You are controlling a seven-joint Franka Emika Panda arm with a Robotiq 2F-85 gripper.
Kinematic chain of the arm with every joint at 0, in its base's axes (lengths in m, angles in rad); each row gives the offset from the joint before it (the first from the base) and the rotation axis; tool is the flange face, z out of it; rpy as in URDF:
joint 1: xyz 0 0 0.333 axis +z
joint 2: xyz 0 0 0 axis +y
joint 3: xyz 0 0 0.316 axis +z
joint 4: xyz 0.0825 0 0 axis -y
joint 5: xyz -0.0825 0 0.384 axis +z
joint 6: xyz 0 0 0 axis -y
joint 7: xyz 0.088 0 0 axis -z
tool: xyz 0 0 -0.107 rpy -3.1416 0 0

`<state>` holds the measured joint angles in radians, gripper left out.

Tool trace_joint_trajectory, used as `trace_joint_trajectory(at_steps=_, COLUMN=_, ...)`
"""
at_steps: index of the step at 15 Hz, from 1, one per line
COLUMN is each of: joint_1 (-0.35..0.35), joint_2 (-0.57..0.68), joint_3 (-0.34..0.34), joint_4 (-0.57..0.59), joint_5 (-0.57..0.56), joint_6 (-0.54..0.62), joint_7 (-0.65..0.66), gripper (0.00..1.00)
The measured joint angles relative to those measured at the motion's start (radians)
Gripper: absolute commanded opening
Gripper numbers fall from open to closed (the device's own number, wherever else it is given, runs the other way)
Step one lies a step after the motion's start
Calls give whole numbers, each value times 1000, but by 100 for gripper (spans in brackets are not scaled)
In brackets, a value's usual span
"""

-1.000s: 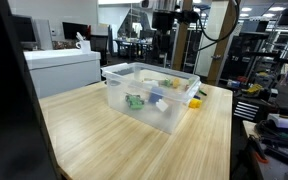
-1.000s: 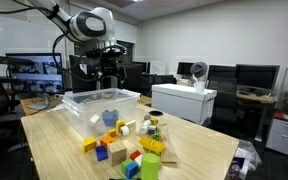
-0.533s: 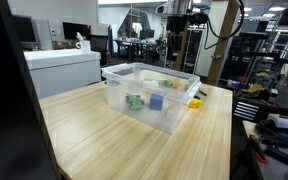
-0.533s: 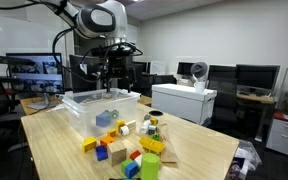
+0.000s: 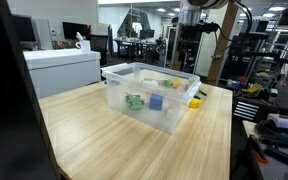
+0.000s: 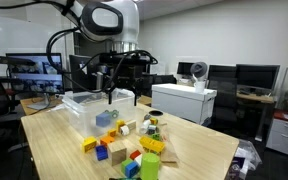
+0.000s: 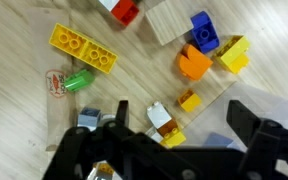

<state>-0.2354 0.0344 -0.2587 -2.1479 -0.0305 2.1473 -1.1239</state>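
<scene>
The fingers (image 7: 252, 128) stand wide apart and hold nothing, hanging above the light wooden tabletop (image 7: 24, 130). In the wrist view a small white-and-orange plastic block (image 7: 161, 120) lies on the wood in the gap between them. A small yellow plastic cube (image 7: 191, 100) sits just beyond it. Farther out from the fingers are an orange plastic block (image 7: 193, 64), a larger yellow plastic block (image 7: 234, 54) just beside it, and a blue plastic block (image 7: 204, 30). Out past the opposite finger lies a long yellow studded plastic brick (image 7: 84, 50), with a small green plastic piece (image 7: 77, 80) near it. A grey-blue plastic block (image 7: 89, 118) sits close against that finger. In an exterior view the fingers (image 6: 111, 92) hang over the loose blocks just beside a clear plastic bin (image 6: 82, 104).
</scene>
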Motion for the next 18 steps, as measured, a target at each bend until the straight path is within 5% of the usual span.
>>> trace_joint_trajectory(at_steps=10, joint_1=-47, joint_2=91, joint_3=-8, joint_4=-35, joint_5=0, joint_6=9, joint_7=-495, gripper=100)
trace_joint_trajectory(at_steps=18, joint_1=-46, joint_2=67, joint_3=25, joint_4=-194, joint_5=0, joint_6=210, joint_7=-794, gripper=100)
